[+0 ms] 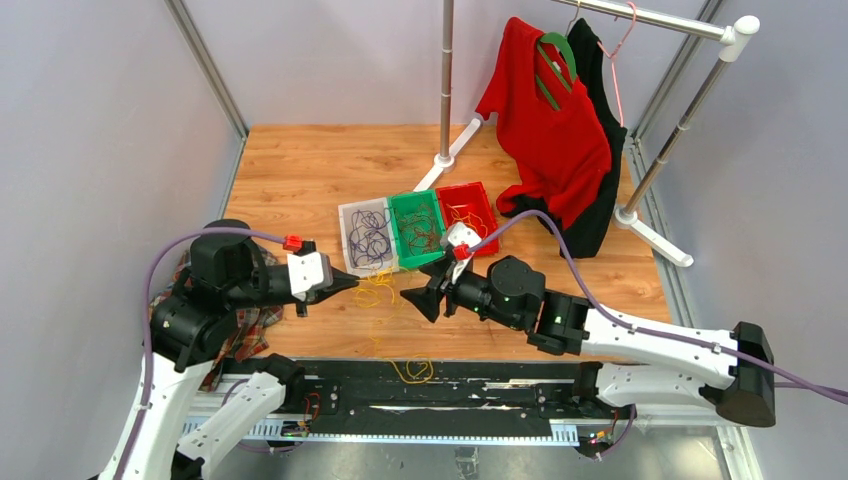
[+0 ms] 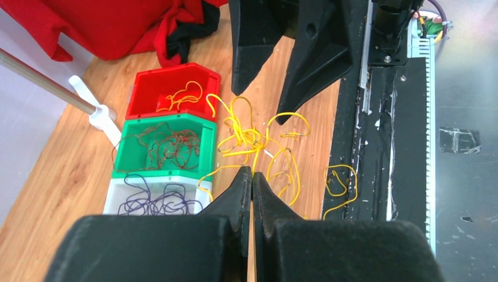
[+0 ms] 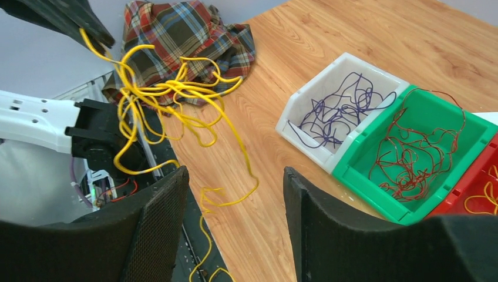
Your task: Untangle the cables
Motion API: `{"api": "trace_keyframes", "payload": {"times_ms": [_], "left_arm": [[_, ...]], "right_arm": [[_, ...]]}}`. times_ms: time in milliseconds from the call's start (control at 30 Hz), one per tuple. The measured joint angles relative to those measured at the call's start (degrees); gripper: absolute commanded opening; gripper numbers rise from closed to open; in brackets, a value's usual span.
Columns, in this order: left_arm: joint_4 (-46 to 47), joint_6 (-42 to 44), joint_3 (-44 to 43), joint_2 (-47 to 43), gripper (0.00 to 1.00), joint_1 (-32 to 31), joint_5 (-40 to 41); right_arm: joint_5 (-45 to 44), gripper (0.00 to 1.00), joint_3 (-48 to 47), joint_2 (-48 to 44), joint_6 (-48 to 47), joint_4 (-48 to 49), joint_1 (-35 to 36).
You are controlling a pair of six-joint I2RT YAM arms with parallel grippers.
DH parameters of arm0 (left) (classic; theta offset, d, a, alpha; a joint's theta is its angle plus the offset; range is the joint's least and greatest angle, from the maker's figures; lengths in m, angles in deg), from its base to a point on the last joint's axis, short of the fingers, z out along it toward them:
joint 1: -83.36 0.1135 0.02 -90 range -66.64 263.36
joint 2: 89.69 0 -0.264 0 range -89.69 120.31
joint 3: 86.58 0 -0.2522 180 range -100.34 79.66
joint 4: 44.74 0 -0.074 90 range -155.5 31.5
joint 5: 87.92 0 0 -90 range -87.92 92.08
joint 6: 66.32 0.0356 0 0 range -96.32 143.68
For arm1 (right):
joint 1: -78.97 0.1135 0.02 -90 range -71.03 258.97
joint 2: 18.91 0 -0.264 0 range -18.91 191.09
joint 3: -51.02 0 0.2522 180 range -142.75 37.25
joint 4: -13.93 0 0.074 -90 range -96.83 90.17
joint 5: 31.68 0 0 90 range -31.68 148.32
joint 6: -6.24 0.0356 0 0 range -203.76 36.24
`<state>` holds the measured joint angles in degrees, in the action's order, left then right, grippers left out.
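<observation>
The yellow cables (image 1: 378,292) are a loose tangle between the two grippers, shown too in the left wrist view (image 2: 249,140) and right wrist view (image 3: 170,88). My left gripper (image 1: 352,284) (image 2: 251,172) is shut on a yellow strand, and the tangle hangs from its tip above the wood. My right gripper (image 1: 415,285) (image 3: 235,173) is open and empty, just right of the tangle, with one strand trailing below its jaws. Dark purple cables (image 1: 370,238) (image 3: 337,111) lie in the white bin. Red-brown cables (image 1: 420,230) (image 3: 417,158) lie in the green bin. The red bin (image 1: 468,210) (image 2: 173,88) holds a few yellow strands.
A plaid cloth (image 1: 245,325) (image 3: 188,35) lies under the left arm. A yellow loop (image 1: 415,372) (image 2: 337,182) hangs over the black front rail (image 1: 480,385). A clothes rack with a red garment (image 1: 550,120) stands at the back right, its base post (image 1: 445,150) behind the bins.
</observation>
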<state>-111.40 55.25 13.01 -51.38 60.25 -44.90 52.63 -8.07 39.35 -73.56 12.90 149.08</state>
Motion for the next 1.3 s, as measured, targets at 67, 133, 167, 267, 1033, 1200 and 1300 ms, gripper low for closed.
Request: {"api": "trace_keyframes", "payload": {"times_ms": [67, 133, 167, 267, 1033, 1200, 1300], "left_arm": [[-0.31, 0.07, -0.39, 0.15, 0.00, 0.00, -0.28], [-0.85, 0.42, -1.01, 0.42, 0.00, 0.00, -0.74], [-0.96, 0.46, -1.09, 0.46, 0.00, 0.00, -0.83], [-1.77, 0.92, -1.51, 0.79, 0.00, 0.00, -1.62], [-6.49, 10.58, -2.84, -0.26, 0.00, 0.00, 10.05], [-7.50, 13.33, -1.46, -2.01, 0.00, -0.02, 13.86], [-8.55, 14.99, -0.57, -2.78, 0.00, -0.02, 16.65]], "right_arm": [[-0.63, 0.58, -0.52, 1.20, -0.74, 0.07, 0.00], [-1.18, 0.58, -1.11, 2.32, -1.36, 0.42, 0.00], [-1.38, 0.58, -1.33, 2.84, -1.68, 0.74, 0.00], [-2.71, 0.53, -2.86, 5.01, -2.91, 1.09, 0.02], [-22.49, 0.01, -0.15, -14.38, -3.63, -5.33, -10.01], [-24.65, 0.01, -1.09, -16.81, -3.10, -8.85, -14.60], [-26.25, 0.01, -3.37, -16.33, -3.76, -10.91, -15.76]]}}
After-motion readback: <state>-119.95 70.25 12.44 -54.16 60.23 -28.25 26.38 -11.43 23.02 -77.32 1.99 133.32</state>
